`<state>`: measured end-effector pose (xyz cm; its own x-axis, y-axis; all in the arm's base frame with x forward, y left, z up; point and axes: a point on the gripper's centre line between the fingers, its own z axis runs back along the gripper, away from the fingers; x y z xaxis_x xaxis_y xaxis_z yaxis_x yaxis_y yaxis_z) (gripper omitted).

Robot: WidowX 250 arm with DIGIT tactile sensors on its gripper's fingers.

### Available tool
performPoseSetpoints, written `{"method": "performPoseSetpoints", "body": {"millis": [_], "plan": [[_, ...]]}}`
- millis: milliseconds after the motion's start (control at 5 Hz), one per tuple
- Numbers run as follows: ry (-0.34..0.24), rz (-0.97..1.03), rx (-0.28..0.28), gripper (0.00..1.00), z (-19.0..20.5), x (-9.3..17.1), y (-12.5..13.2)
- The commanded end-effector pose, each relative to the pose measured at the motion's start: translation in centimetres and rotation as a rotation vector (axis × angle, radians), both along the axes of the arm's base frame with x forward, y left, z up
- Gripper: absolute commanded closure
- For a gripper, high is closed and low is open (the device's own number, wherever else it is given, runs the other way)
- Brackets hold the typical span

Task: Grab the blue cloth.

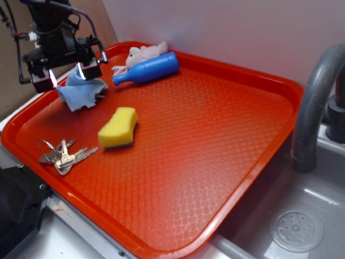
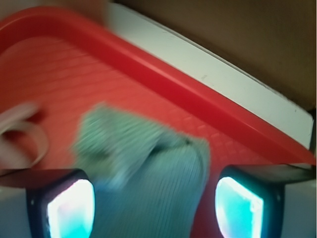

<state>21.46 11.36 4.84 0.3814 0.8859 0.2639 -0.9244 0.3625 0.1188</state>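
The blue cloth (image 1: 82,93) is a small pale grey-blue rag, bunched up at the far left corner of the red tray (image 1: 215,135). My gripper (image 1: 67,74) is right over it with its lit fingers on either side of the cloth's raised fold. In the wrist view the cloth (image 2: 148,173) fills most of the space between the two fingers. It lies against the left pad (image 2: 69,208), and a narrow strip of red tray shows before the right pad (image 2: 238,206). The jaws stand wide apart around the cloth. The wrist view is blurred.
A bright blue plastic bottle (image 1: 146,69) lies at the tray's back with a pink plush toy (image 1: 143,53) behind it. A yellow sponge (image 1: 118,127) and a bunch of keys (image 1: 63,154) lie nearer the front left. A sink with a grey tap (image 1: 312,102) is at the right.
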Motion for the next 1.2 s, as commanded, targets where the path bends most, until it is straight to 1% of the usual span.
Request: {"method": "performPoseSetpoints", "body": {"millis": [0, 200, 400, 600, 800, 1000], "plan": [[0.012, 0.048, 0.008, 0.0, -1.6, 1.1, 3.3], [0.049, -0.024, 0.01, 0.0, -2.8, 1.6, 2.5], [0.069, -0.086, -0.012, 1.0, -3.5, 1.0, 2.2], [0.066, -0.117, -0.026, 1.0, -3.2, 0.9, 1.8], [0.061, -0.138, -0.014, 1.0, -2.8, 1.0, 1.4], [0.055, -0.161, -0.013, 1.0, -2.5, 1.0, 1.0]]}}
